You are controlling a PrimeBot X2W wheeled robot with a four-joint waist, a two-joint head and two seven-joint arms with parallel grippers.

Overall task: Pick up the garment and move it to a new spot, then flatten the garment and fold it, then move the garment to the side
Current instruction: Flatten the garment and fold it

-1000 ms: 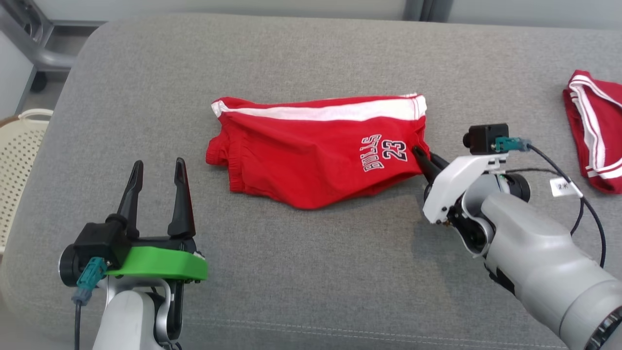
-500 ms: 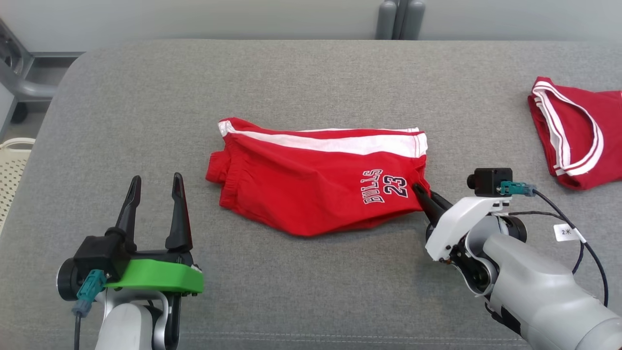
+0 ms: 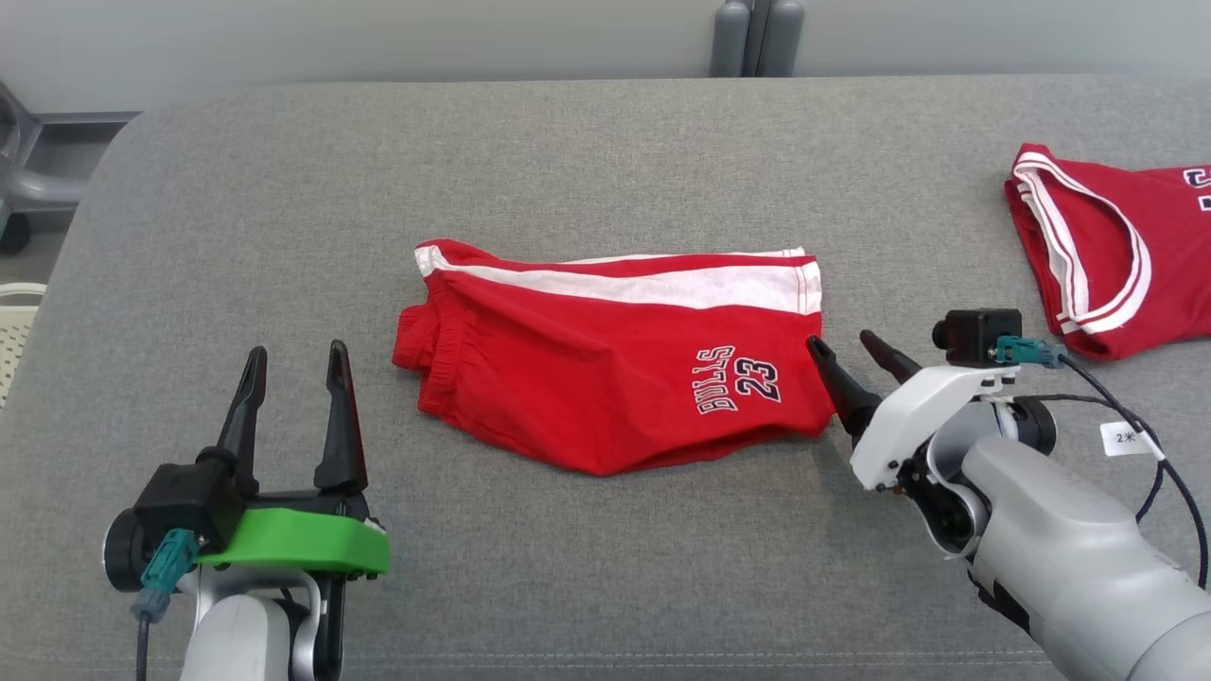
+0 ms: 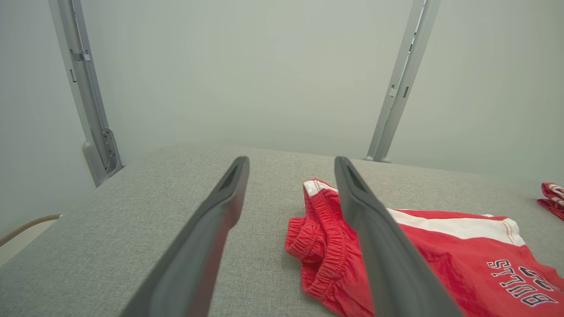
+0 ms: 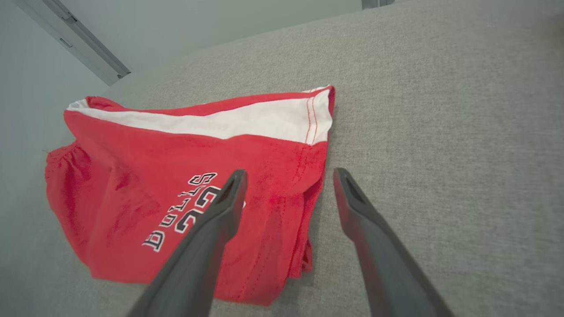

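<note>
Nearest the robot, the left gripper point(image 3: 296, 350) hovers over bare grey cloth to the near left of the red shorts point(image 3: 605, 378), well apart from them. Its jaws stand wide and hold nothing, and its fingers point away from the robot. In the left wrist view the same gripper point(image 4: 291, 160) looks along the surface, with the gathered waistband end of the shorts point(image 4: 440, 246) lying beyond its right finger. On the shorts' other side, the right gripper point(image 3: 839, 340) sits just beside their right-hand hem with its jaws spread and nothing between them. Whether the nearer fingertip touches the fabric cannot be told. In the right wrist view one finger of this gripper point(image 5: 289, 172) crosses in front of the printed "BULLS 23" on the shorts point(image 5: 176, 145), and the other finger lies over bare cloth past the hem. The shorts lie loosely flattened in the middle of the grey fabric-covered worktop point(image 3: 568, 170). Their white side stripe runs along the far edge, the waistband is bunched at the left end, and a few creases cross the near edge. Farther off, well to the right of the shorts, a second red garment with white trim point(image 3: 1107, 274) lies at the worktop's right side. A pale perforated basket point(image 3: 14, 322) shows far to the shorts' left, off the worktop. Beyond the shorts, past the worktop's far edge, grey posts point(image 3: 757, 38) stand against a pale wall.
</note>
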